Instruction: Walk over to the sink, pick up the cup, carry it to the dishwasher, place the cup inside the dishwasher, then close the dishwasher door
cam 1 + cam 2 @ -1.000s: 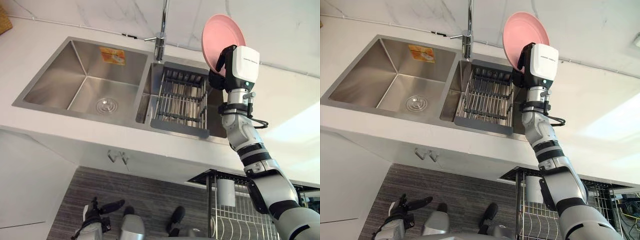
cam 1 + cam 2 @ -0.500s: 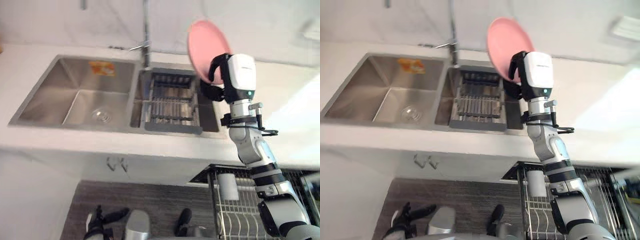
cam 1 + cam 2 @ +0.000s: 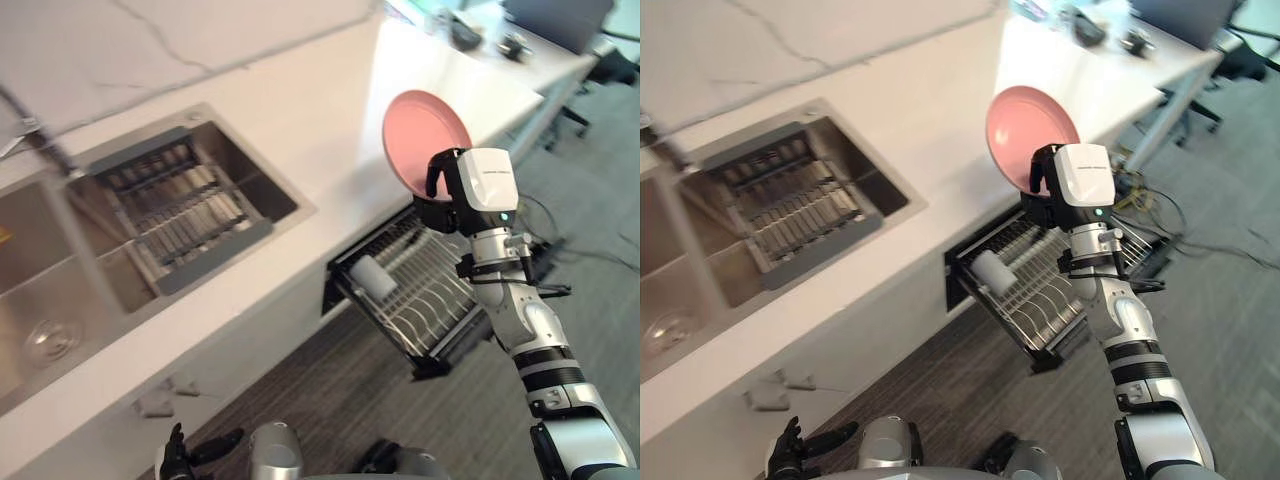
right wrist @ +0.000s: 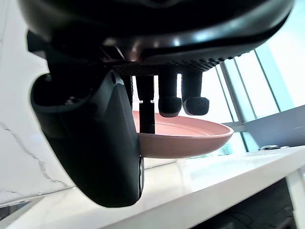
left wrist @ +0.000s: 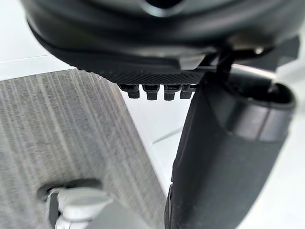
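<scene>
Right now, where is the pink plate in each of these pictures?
Left eye view: the pink plate is roughly flat, upper right of centre, held in the right hand.
Right eye view: the plate is just right of centre, above the pulled-out dishwasher rack.
Right wrist view: the plate is seen edge-on, pinched between thumb and fingers.
Shared landmark: the white counter, beside the plate in all three.

Right arm [image 3: 527, 330]: silver-grey rounded segments are joined by black bands; a white box-shaped housing [image 3: 487, 185] with small dark print and a green light is carried at the wrist. Right hand [image 3: 437, 208]: dark, with a dimpled palm, round-tipped fingers [image 4: 169, 98] and a bulky smooth thumb [image 4: 95, 148]. Left hand [image 3: 800, 455]: dark throughout.
</scene>
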Controlling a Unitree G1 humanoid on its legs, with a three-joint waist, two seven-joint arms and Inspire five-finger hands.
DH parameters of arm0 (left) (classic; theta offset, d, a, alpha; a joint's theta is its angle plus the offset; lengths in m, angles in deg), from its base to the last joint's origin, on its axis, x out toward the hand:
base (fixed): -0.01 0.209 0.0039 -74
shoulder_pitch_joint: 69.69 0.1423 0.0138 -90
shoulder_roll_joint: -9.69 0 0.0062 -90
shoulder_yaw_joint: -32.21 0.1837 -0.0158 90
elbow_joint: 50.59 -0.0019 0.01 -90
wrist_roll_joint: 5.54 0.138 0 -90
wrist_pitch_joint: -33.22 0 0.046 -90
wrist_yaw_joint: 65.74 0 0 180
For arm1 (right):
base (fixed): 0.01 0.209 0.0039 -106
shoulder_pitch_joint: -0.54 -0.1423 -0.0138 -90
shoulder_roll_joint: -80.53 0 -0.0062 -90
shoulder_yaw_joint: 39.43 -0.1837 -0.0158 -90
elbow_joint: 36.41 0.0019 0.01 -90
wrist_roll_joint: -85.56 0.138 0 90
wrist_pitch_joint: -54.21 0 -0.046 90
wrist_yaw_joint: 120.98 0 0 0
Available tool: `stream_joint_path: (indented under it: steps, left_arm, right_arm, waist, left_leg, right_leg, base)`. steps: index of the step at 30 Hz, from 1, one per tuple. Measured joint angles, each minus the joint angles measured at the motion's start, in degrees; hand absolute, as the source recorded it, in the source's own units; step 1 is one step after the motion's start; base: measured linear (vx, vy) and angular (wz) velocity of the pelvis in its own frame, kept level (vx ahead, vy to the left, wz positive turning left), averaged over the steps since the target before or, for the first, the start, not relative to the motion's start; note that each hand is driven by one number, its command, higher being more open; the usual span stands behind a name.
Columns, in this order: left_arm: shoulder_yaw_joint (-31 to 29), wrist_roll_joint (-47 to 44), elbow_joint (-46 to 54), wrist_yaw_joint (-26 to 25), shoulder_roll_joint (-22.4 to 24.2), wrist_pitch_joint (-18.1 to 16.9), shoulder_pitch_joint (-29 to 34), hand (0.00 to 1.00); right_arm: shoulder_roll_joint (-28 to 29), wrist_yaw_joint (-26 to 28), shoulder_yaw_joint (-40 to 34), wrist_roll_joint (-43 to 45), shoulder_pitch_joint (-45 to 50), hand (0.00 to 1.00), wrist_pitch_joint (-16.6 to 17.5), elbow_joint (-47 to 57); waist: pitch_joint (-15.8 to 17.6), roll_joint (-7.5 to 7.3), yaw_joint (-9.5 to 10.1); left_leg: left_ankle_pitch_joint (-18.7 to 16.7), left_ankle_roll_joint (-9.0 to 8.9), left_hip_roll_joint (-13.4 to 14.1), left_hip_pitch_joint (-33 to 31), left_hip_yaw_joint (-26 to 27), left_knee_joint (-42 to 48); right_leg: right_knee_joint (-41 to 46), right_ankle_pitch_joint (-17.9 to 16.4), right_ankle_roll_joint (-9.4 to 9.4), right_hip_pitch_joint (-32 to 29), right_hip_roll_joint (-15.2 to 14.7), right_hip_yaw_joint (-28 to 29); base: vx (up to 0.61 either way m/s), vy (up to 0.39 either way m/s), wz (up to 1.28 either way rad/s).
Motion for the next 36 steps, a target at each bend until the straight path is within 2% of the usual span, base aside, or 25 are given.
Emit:
stream_joint_path:
  steps: [2,5,9,14,18,20,22,24,29,30,33,36]
  left_arm:
    - [0.01,-0.5,-0.12,0.24,0.02,-0.13,-1.22,1.0]
    - [0.02,-1.02,-1.4,0.61,0.3,-1.31,-2.23,1.0]
    - [0.06,-1.06,-2.86,0.87,1.98,-2.7,-1.96,1.0]
    - [0.12,-0.91,-3.69,0.89,2.47,-3.03,-1.92,1.0]
    - [0.14,-0.9,-3.58,1.65,1.57,-3.9,-3.18,1.0]
    - [0.13,-1.19,-3.47,2.57,0.44,-4.21,-4.56,1.0]
    - [0.13,-2.05,-3.45,3.4,-1.34,-4.21,-7.83,1.0]
    - [0.22,-2.1,-2.91,3.79,-2.28,-4.23,-10.13,1.0]
    - [4.73,-3.5,-1.27,3.79,-2.67,-4.31,-11.95,1.0]
    - [5.29,-3.65,-1.22,3.78,-2.58,-4.31,-12.27,1.0]
    - [7.12,-3.67,-0.97,3.68,-2.54,-4.7,-13.3,1.0]
    - [7.47,-3.71,-0.99,3.6,-2.61,-5.25,-13.67,1.0]
  right_arm:
    - [-0.01,1.84,-0.04,1.07,0.03,0.0,-0.2,0.0]
    - [0.2,4.65,-2.29,3.24,1.11,0.0,-0.82,0.3]
    - [0.39,7.96,-5.4,3.29,2.21,0.0,-3.17,0.06]
    - [0.73,9.96,-6.11,3.47,2.11,0.0,-3.47,-0.16]
    - [1.3,10.64,-5.83,4.83,0.89,0.0,-3.78,-3.65]
    - [1.05,10.76,-5.02,4.87,-2.0,0.0,-4.36,-7.03]
    - [0.0,10.73,-3.68,5.93,-5.7,0.0,-5.75,-9.94]
    - [-1.01,10.73,-2.34,7.71,-8.35,0.0,-6.79,-12.26]
    - [-1.53,10.69,2.05,12.47,-11.84,0.0,-9.32,-19.69]
    - [-1.72,10.63,2.52,13.02,-12.15,1.0,-9.66,-20.36]
    - [-2.22,10.15,3.97,15.97,-13.87,1.0,-11.54,-23.11]
    - [-2.27,6.3,3.99,20.61,-14.18,1.0,-11.99,-23.69]
  waist:
    - [0.04,-0.59,-1.44]
    - [0.42,-1.24,-2.84]
    - [0.64,-1.61,-2.93]
    - [1.46,-2.48,-2.83]
    - [3.31,-2.91,-2.49]
    - [5.84,-2.96,-2.47]
    - [9.05,-3.14,-1.76]
    - [12.11,-3.09,-1.05]
    - [13.17,-2.49,0.21]
    - [13.3,-2.26,0.26]
    - [13.79,-1.48,0.31]
    - [14.08,-0.96,0.33]
  left_leg:
    - [1.52,-1.95,0.49,1.09,0.36,-2.61]
    - [3.87,-3.54,-0.19,2.06,-0.71,-6.26]
    - [6.93,-4.29,-2.25,3.52,-2.38,-11.12]
    - [8.65,-4.18,-3.98,1.75,-5.51,-13.37]
    - [9.21,-3.28,-5.4,-1.73,-8.43,-12.9]
    - [9.36,-2.81,-5.9,-4.78,-9.56,-11.56]
    - [9.44,-2.38,-6.18,-9.63,-11.27,-9.17]
    - [9.72,-1.9,-6.58,-11.71,-12.08,-8.4]
    - [10.36,-0.88,-8.72,-16.14,-13.69,-8.42]
    - [10.45,-0.74,-9.03,-16.44,-14.11,-8.46]
    - [10.84,-0.11,-10.24,-17.15,-14.77,-9.38]
    - [11.01,0.16,-11.3,-17.06,-14.84,-9.71]
  right_leg:
    - [-5.61,3.16,-0.73,1.13,3.36,1.76]
    - [-8.78,4.25,-1.38,2.0,4.79,2.35]
    - [-11.38,5.1,-1.86,2.95,4.93,1.62]
    - [-14.56,6.79,-1.9,2.97,4.91,-0.72]
    - [-15.53,7.99,-1.53,1.36,3.97,-2.74]
    - [-15.52,8.69,-1.48,-0.32,3.37,-3.67]
    - [-15.52,9.72,-1.82,-3.74,2.96,-4.28]
    - [-15.51,10.24,-2.14,-5.14,2.62,-4.69]
    - [-15.52,11.13,-1.84,-8.62,1.05,-4.78]
    - [-15.52,11.22,-1.72,-8.78,0.79,-4.79]
    - [-15.54,11.68,-1.08,-9.58,-0.28,-4.62]
    - [-15.58,12.04,-0.57,-9.62,-1.17,-3.98]
  base:
    - [0.03,-0.166,-0.5]
    - [0.02,-0.143,-0.2]
    - [0.02,-0.047,0.13]
    - [-0.02,0.078,0.26]
    - [-0.04,0.176,0.32]
    - [-0.04,0.176,0.25]
    - [-0.08,0.203,0.18]
    - [-0.06,0.205,0.19]
    - [0.04,0.191,0.19]
    - [0.07,0.222,0.19]
    - [0.06,0.242,0.15]
    - [0.05,0.188,0.04]
